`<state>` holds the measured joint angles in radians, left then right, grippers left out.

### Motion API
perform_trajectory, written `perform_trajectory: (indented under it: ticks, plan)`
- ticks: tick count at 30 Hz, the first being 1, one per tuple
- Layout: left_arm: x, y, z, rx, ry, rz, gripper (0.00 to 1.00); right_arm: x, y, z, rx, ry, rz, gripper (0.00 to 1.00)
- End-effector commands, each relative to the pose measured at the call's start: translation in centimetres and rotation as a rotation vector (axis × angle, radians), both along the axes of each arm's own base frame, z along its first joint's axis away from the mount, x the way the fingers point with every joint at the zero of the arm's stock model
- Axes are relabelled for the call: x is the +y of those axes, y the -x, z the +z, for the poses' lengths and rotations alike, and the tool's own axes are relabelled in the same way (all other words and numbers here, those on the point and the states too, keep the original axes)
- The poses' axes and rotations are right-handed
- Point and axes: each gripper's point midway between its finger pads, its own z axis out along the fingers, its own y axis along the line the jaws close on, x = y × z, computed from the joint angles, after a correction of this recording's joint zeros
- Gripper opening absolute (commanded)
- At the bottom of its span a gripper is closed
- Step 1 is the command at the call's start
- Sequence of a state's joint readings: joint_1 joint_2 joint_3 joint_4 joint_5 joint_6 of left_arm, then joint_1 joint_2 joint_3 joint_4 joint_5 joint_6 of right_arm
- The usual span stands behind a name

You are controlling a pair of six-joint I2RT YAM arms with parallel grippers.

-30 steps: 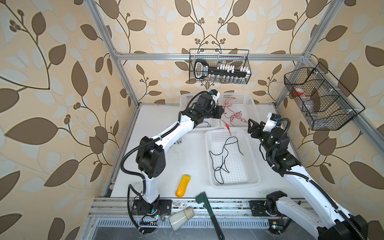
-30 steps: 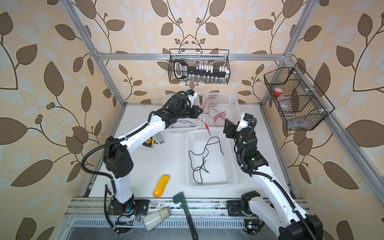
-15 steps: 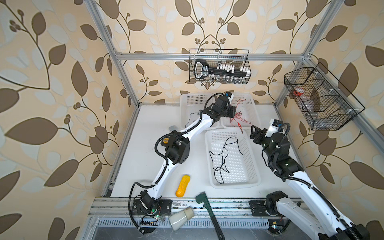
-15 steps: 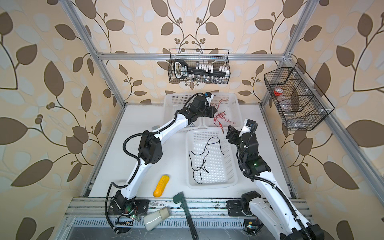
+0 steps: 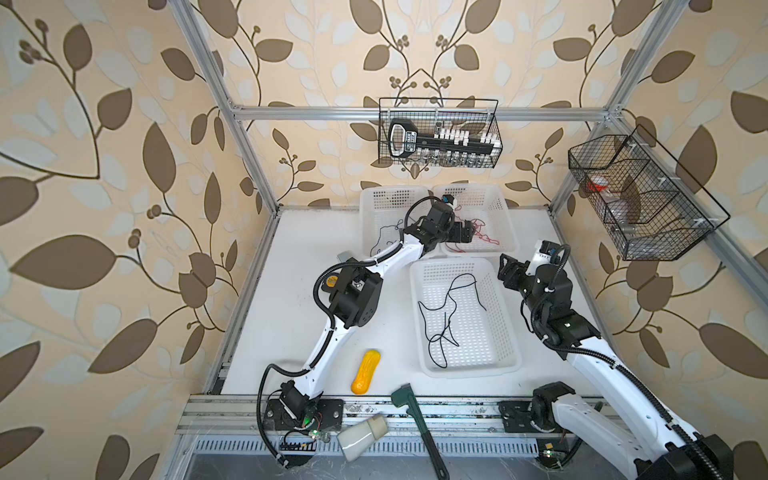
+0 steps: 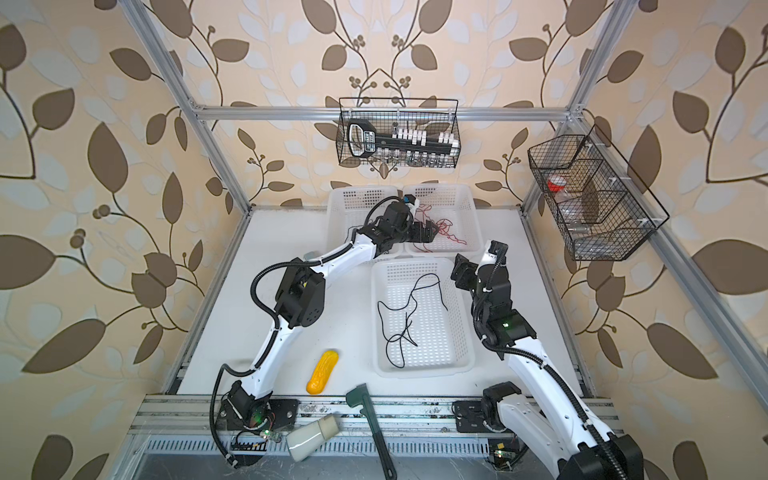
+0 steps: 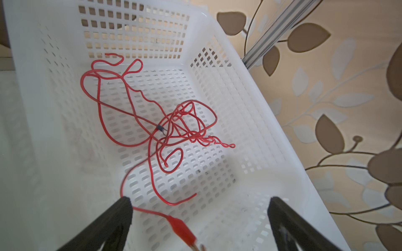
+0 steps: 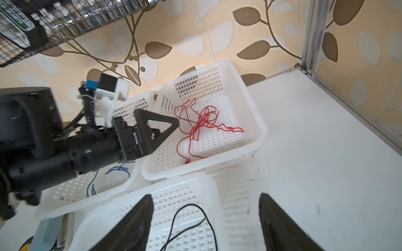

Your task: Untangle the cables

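— What is kept in the three white baskets?
— The red cable (image 7: pixel 189 132) is heaped in the far right basket (image 5: pixel 478 194). A blue cable (image 8: pixel 118 168) lies in the far left basket (image 5: pixel 395 197), and a black cable (image 8: pixel 189 205) in the near basket (image 5: pixel 417 324).
— Is anything gripped?
— Nothing. The left gripper (image 7: pixel 200 200) is spread above the red clip (image 7: pixel 181 226), which is shown only by the two wrist views. The right gripper (image 8: pixel 206 196) is spread too. In both top views the far left basket is partly covered by the left arm (image 5: pixel 399 253). A yellow object (image 5: pixel 365 372) lies on the table (image 5: pixel 299 291).
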<state>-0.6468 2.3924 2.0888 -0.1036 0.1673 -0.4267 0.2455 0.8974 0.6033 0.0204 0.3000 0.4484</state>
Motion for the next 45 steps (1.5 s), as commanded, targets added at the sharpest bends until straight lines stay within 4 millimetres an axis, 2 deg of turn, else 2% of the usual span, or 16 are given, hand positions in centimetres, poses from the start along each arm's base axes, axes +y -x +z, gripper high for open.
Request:
perform_trajectory:
  ticks: [1, 6, 10, 14, 15, 20, 24, 26, 27, 29, 32, 36, 41, 45]
  plan:
    - [1.8, 1.9, 4.3, -0.09, 0.008, -0.031, 0.99, -1.8, 0.2, -2.6, 0.06, 0.066, -0.084, 0.78]
    - [4.1, 5.4, 8.1, -0.198, -0.004, -0.055, 0.99, -4.1, 0.0, -4.8, 0.126, 0.153, -0.174, 0.81]
    - [7.2, 7.8, 9.3, -0.244, -0.049, -0.005, 0.99, -5.2, -0.4, -7.1, 0.122, 0.209, -0.167, 0.84]
    - [11.9, 10.0, 9.4, -0.265, -0.144, 0.106, 0.99, -5.6, -0.7, -7.2, 0.079, 0.283, -0.149, 0.85]
    - [13.3, 10.7, 8.8, -0.258, -0.184, 0.139, 0.99, -5.7, -0.6, -7.5, 0.064, 0.307, -0.146, 0.85]
    - [21.2, 13.5, 7.9, -0.275, -0.361, 0.342, 0.99, -5.7, -0.2, -9.0, -0.01, 0.358, -0.139, 0.85]
    - [28.2, 15.4, 6.7, -0.266, -0.433, 0.503, 0.99, -5.4, -0.8, -8.6, -0.047, 0.461, -0.126, 0.86]
    - [31.8, 16.0, 5.9, -0.258, -0.459, 0.602, 0.99, -5.8, -0.9, -9.4, -0.055, 0.427, -0.128, 0.86]
    - [33.6, 16.4, 5.3, -0.255, -0.474, 0.645, 0.99, -5.8, -1.1, -9.2, -0.093, 0.418, -0.119, 0.88]
    - [37.0, 17.3, 4.2, -0.264, -0.531, 0.743, 0.99, -6.3, -1.1, -9.7, -0.07, 0.377, -0.117, 1.0]
    - [41.0, 18.3, 2.1, -0.297, -0.602, 0.867, 0.99, -5.9, -1.1, -10.1, -0.086, 0.382, -0.086, 1.0]
    - [44.3, 18.6, -0.5, -0.282, -0.615, 0.949, 0.99, -6.2, -0.4, -10.2, -0.103, 0.393, -0.128, 1.0]
    - [46.6, 18.7, -2.8, -0.304, -0.65, 0.981, 0.99, -6.4, -0.5, -10.2, -0.107, 0.393, -0.135, 1.0]
    - [47.8, 18.4, -3.7, -0.321, -0.55, 0.995, 0.99, -6.4, -0.5, -10.2, -0.104, 0.384, -0.134, 1.0]
